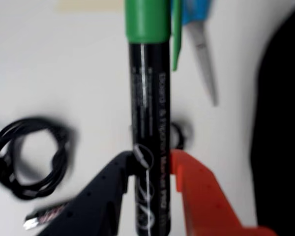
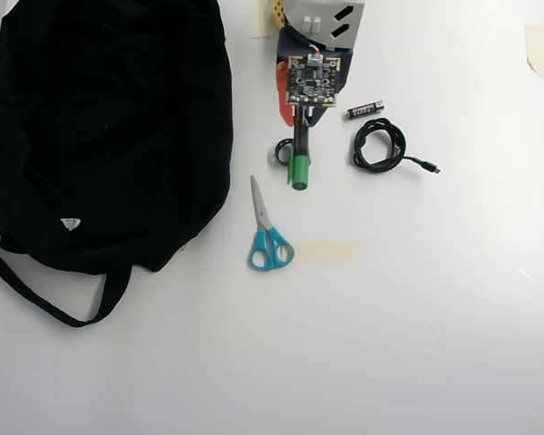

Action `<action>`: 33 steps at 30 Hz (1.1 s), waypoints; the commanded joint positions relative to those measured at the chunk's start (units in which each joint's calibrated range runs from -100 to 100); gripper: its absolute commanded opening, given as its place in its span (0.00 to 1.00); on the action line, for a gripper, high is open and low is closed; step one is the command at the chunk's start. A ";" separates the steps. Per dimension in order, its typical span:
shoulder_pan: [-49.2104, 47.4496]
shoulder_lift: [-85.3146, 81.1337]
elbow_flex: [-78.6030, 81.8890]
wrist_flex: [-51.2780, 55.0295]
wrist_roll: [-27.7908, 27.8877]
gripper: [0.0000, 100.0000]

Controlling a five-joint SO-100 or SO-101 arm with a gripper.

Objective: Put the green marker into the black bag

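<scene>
- Clamping the green marker (image 1: 150, 147) between a black finger on the left and an orange finger (image 1: 199, 196) on the right of the wrist view, the claw (image 1: 150, 169) is closed on the lower barrel.
- White print runs lengthwise on the glossy black barrel; "Board" can be made out, the rest is too blurred to read.
- The marker's long axis runs straight up the wrist view, with the bright green cap at the far end, away from the claw; a green clip sticks out on its right side.
- In the overhead view the marker (image 2: 299, 159) points down the picture, cap lowest, under the arm's exposed circuit board (image 2: 310, 80).
- Beside the barrel, a small dark ring (image 2: 280, 152) lies on the white tabletop (image 2: 435, 317).
- Blue-handled scissors (image 2: 267, 237) with metal blades lie just beyond the cap.
- A coiled black cable (image 2: 379, 147) lies right of the marker in the overhead view, and a small black battery (image 2: 365, 110) with unreadable print sits near it.
- A pale strip of tape (image 2: 326, 252) lies flat next to the scissor handles.
- The black bag (image 2: 109, 127), soft fabric with a small white label (image 2: 70, 223) and a long strap, fills the overhead view's left side, apart from the marker.
</scene>
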 commanded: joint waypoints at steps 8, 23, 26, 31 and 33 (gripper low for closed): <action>10.76 -1.61 -0.36 -0.84 0.40 0.02; 33.35 -0.86 1.71 -1.79 -2.12 0.02; 39.71 -0.86 2.16 -2.39 -2.49 0.02; 49.21 -0.70 2.52 -3.94 -2.54 0.02; 52.50 -0.61 6.92 -11.87 -2.54 0.02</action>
